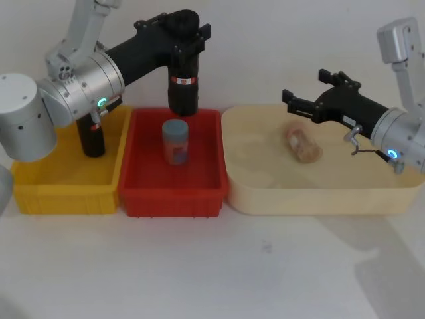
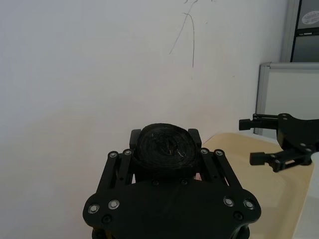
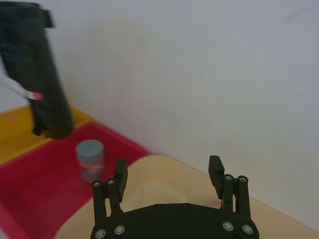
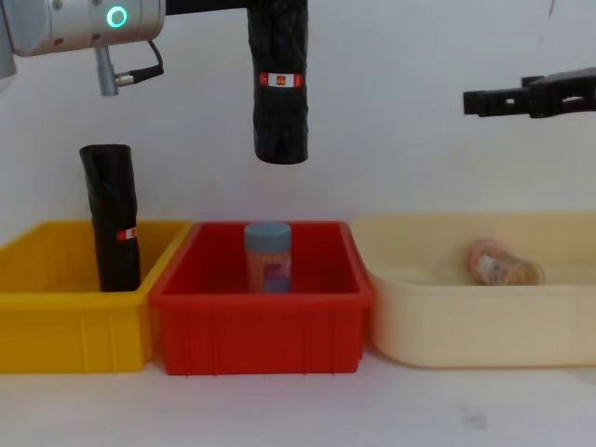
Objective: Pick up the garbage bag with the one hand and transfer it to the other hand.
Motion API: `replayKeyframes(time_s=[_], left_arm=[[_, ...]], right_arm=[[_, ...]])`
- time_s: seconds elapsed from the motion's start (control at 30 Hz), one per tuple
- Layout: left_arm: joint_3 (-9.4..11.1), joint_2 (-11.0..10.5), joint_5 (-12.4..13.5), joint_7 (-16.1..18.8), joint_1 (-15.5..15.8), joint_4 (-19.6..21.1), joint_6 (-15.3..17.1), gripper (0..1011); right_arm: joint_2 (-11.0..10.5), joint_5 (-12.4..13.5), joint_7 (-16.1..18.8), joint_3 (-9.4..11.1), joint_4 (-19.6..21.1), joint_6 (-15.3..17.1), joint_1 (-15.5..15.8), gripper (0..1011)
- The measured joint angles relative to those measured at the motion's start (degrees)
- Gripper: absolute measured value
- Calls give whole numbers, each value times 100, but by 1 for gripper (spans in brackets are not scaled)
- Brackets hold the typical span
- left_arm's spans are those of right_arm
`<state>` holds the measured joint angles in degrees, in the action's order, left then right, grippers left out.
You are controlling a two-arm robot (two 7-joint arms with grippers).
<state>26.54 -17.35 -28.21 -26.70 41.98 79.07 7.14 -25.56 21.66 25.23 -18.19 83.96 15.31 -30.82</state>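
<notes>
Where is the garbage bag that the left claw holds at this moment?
In the chest view the garbage bag hangs upright in the left claw, left of centre, above the red bin and its blue-lidded jar.

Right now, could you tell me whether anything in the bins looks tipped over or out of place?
The pink-lidded jar lies on its side in the beige tray, while the blue-lidded jar stands upright in the red bin. Nothing looks spilled.

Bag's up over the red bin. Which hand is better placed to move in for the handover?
Right. The left hand is shut on the bag, holding it upright in the air. The right hand is open and empty above the tray, level with the bag and pointing toward it.
</notes>
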Motion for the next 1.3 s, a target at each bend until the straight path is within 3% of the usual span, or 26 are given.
replayKeyframes(time_s=[0.7,1.03,1.3], left_arm=[[17,12,2,0,9,-16,0,532],[18,15,2,0,12,-17,0,531],[18,14,1,0,12,-17,0,531]], right_arm=[[61,382,1330,-431,-185,-988,-146,1000],[318,464,2019,-769,-695,-1585,-470,1000],[508,440,2147,-934,-1023,-1822,-675,1000]])
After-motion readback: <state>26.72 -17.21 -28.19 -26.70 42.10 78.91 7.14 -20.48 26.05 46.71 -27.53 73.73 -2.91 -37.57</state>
